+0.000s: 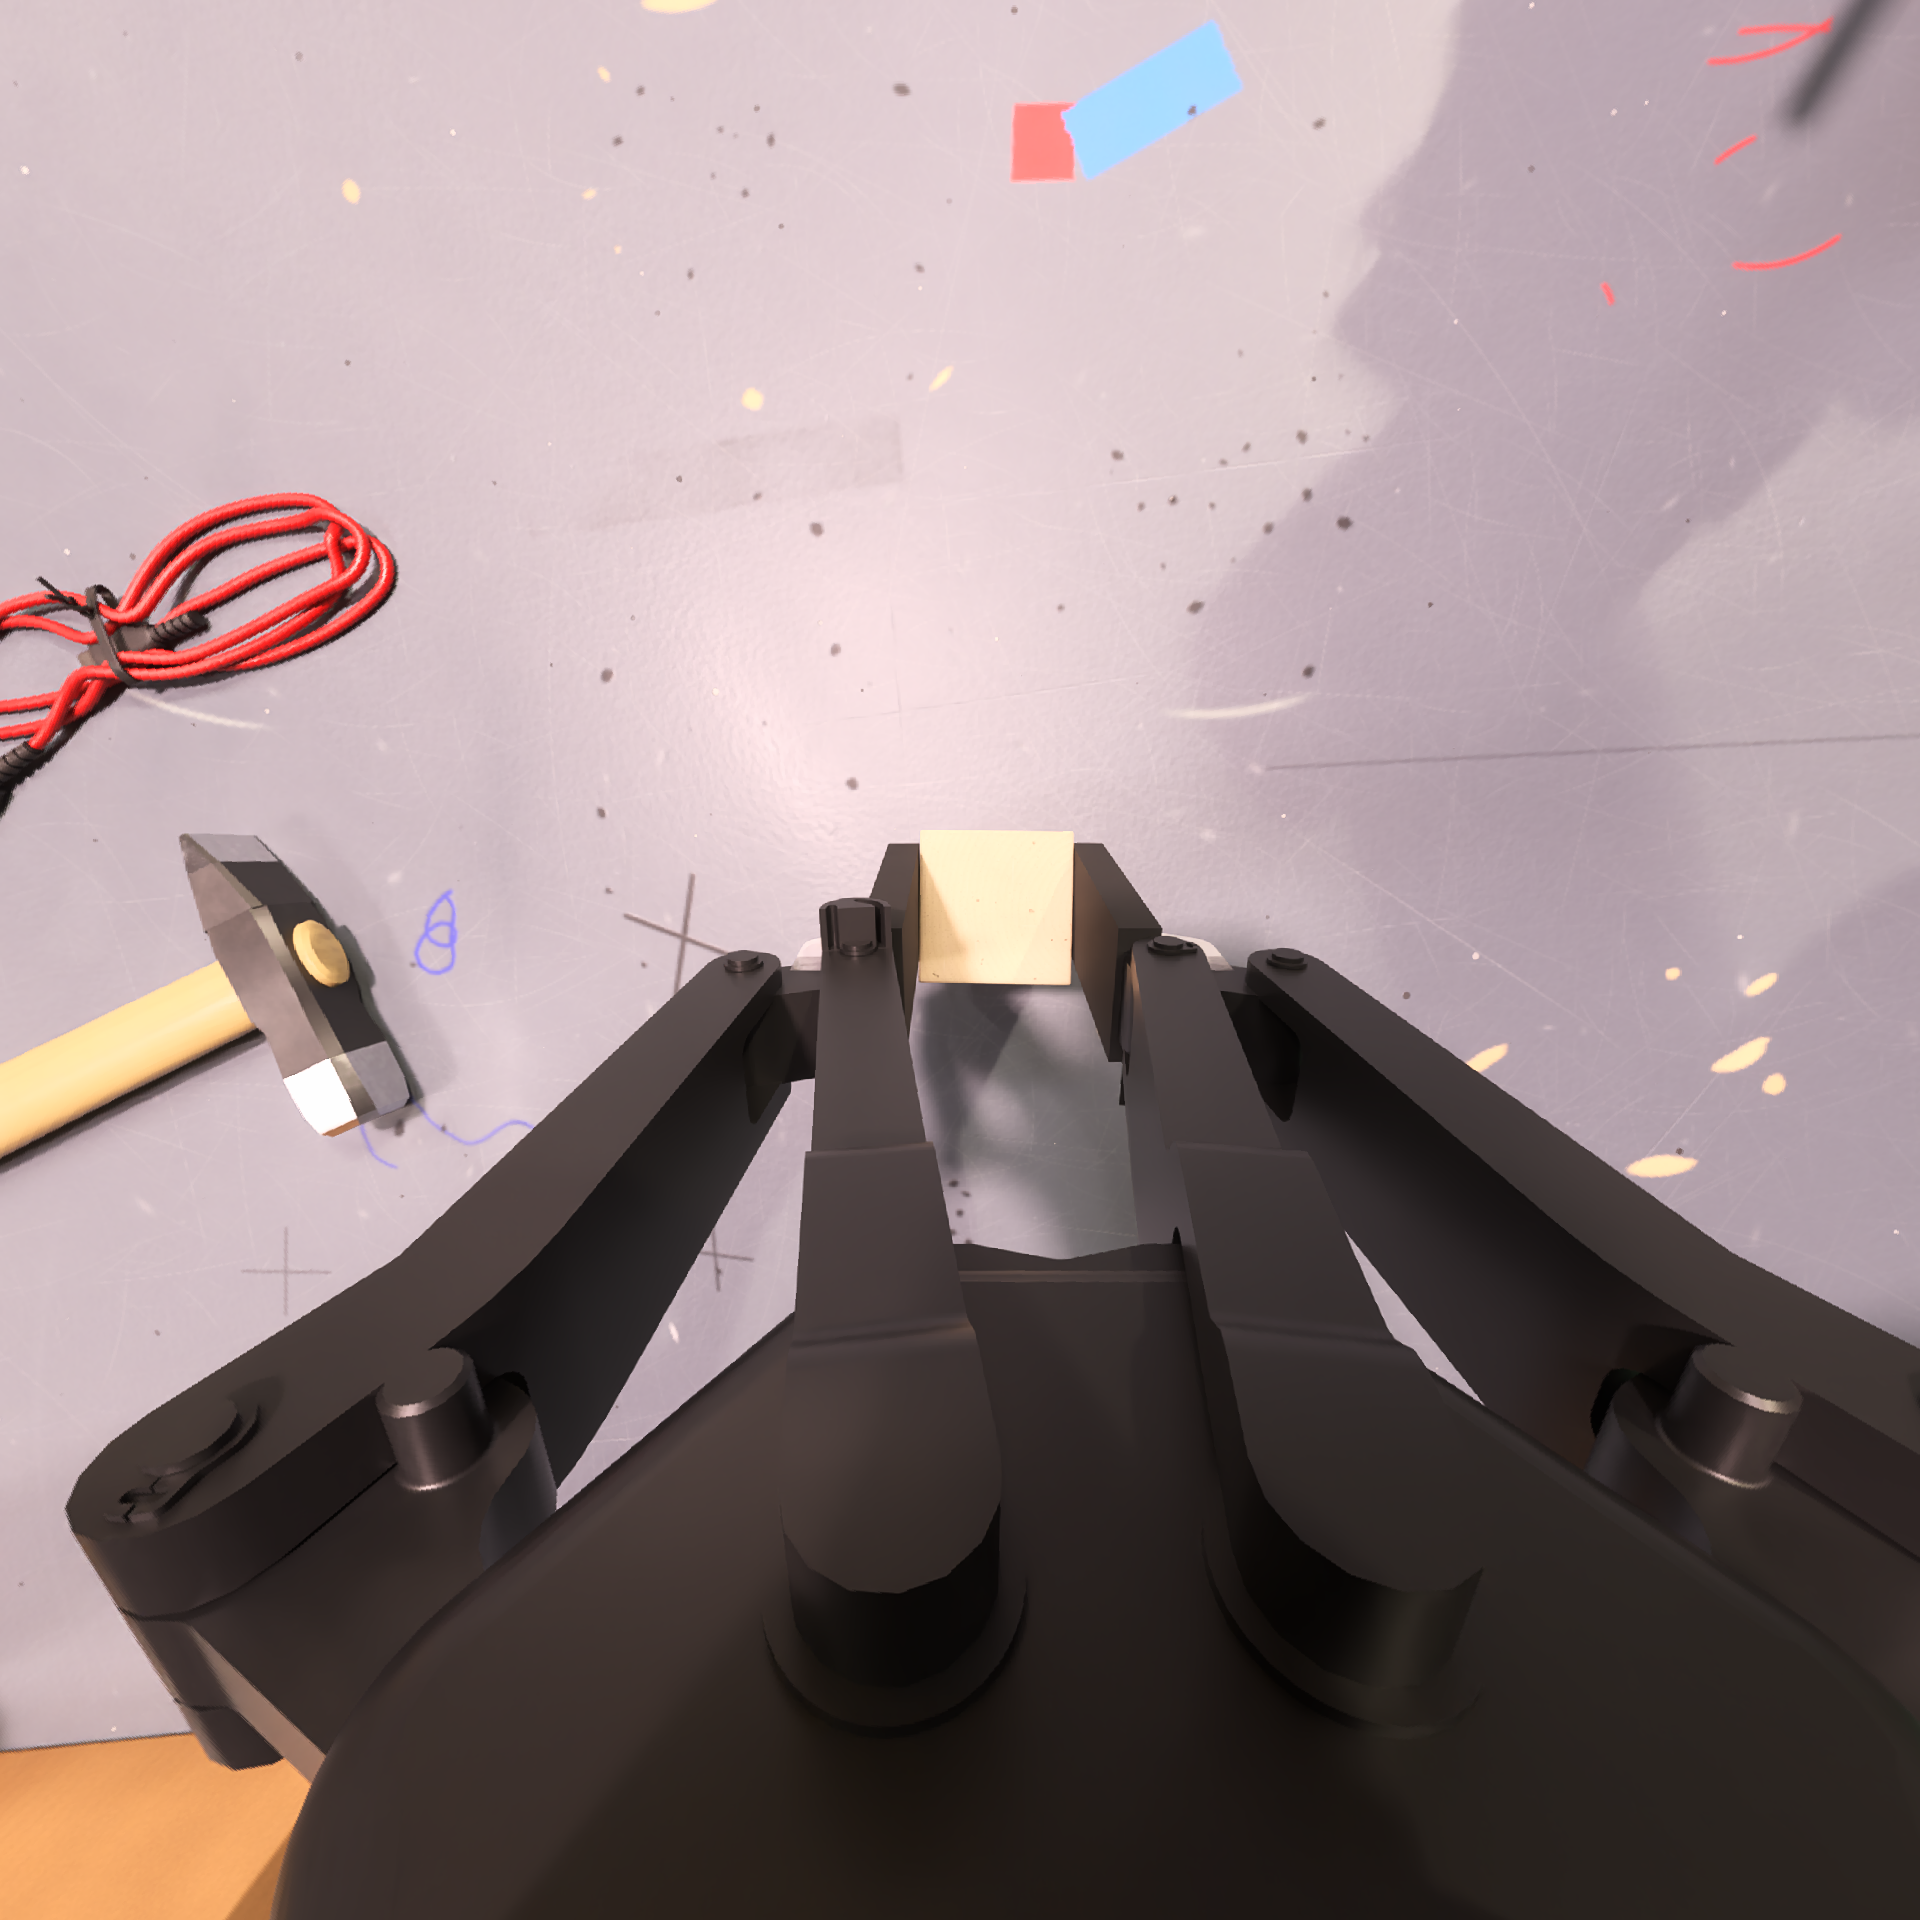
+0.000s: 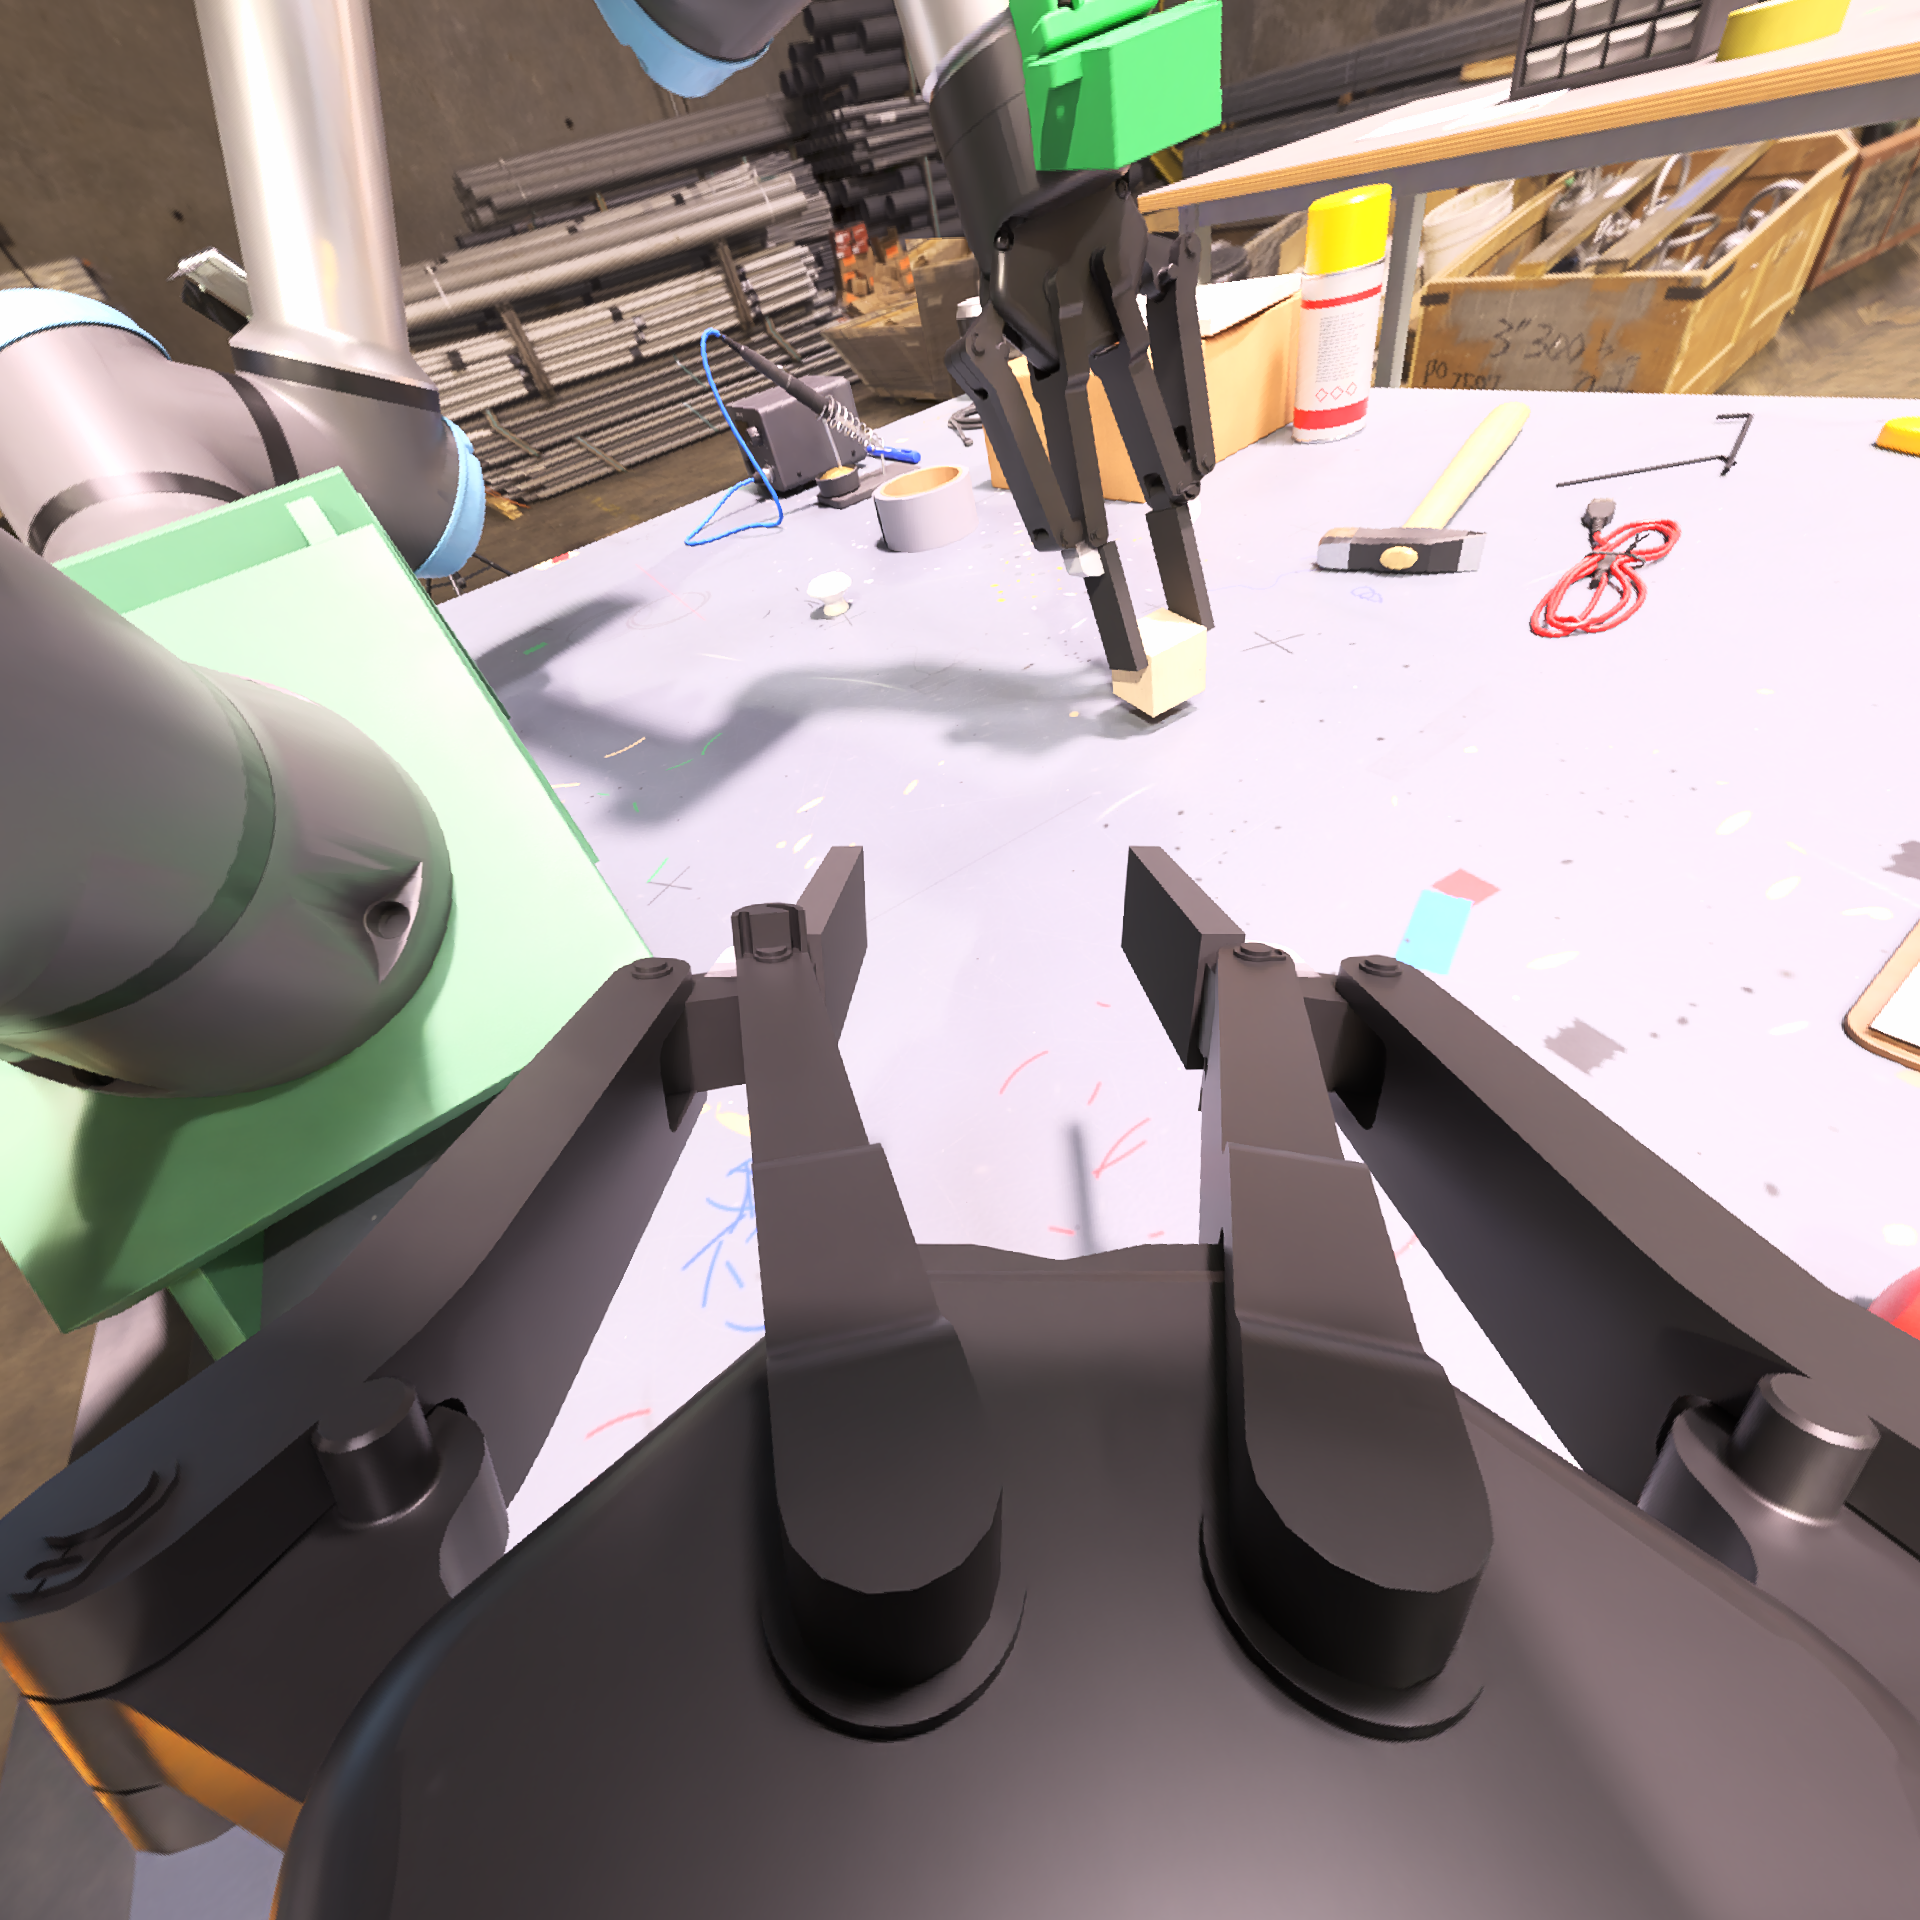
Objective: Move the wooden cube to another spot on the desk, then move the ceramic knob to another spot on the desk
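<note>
The pale wooden cube [image 1: 994,906] sits between my left gripper's [image 1: 997,894] two pads, and the jaws are shut on it. In the right wrist view the left gripper [image 2: 1158,644] holds the cube [image 2: 1169,670] at or just above the grey desk [image 2: 1351,790]; I cannot tell whether it touches. The white ceramic knob [image 2: 829,595] stands on the desk to the left of the cube, well apart from it. My right gripper [image 2: 994,883] is open and empty, hovering over the near part of the desk.
A hammer [image 1: 260,987] and a coiled red cable [image 1: 197,603] lie left of the cube. In the right wrist view a tape roll [image 2: 923,506], a soldering station [image 2: 795,426], a spray can [image 2: 1340,312], a cardboard box [image 2: 1242,384] and a clipboard [image 2: 1886,1013] stand around the desk.
</note>
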`<state>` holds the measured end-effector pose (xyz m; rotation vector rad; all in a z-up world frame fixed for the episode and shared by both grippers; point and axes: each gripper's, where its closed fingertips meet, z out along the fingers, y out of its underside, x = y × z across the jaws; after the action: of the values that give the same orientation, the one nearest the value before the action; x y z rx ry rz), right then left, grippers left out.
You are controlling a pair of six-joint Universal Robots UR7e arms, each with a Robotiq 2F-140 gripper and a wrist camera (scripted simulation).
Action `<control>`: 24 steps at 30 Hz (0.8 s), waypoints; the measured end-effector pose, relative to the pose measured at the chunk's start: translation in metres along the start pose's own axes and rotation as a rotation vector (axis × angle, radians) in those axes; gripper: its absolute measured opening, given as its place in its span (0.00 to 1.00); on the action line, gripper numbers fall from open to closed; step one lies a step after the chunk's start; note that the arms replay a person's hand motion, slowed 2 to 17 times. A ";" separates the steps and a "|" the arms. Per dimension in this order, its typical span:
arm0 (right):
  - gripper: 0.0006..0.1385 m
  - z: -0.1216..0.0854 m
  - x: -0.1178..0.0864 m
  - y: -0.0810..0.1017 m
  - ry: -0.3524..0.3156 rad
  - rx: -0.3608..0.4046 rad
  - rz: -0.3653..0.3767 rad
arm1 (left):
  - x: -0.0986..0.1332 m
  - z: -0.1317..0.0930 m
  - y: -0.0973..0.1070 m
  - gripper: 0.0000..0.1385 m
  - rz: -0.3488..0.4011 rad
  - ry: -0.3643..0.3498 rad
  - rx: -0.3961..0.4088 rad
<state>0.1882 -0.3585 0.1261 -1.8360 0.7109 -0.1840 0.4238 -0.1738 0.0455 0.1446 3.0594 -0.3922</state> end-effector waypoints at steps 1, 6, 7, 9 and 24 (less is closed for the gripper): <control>0.48 0.000 0.000 0.000 0.000 0.000 0.000 | 0.000 0.000 0.000 0.28 -0.001 0.000 0.001; 0.48 0.000 0.000 0.000 0.001 -0.001 -0.001 | 0.000 0.002 -0.002 0.28 -0.007 0.005 0.004; 0.48 0.000 0.000 0.000 0.001 -0.001 -0.001 | 0.000 0.002 -0.002 0.28 -0.008 0.005 0.004; 0.48 0.000 0.000 0.000 0.001 -0.001 -0.001 | 0.000 0.003 -0.002 0.28 -0.008 0.005 0.005; 0.48 -0.001 0.000 0.001 0.003 -0.002 0.002 | 0.001 0.010 -0.002 0.28 -0.002 0.003 -0.008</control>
<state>0.1873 -0.3600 0.1254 -1.8373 0.7153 -0.1847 0.4227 -0.1779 0.0363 0.1425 3.0635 -0.3804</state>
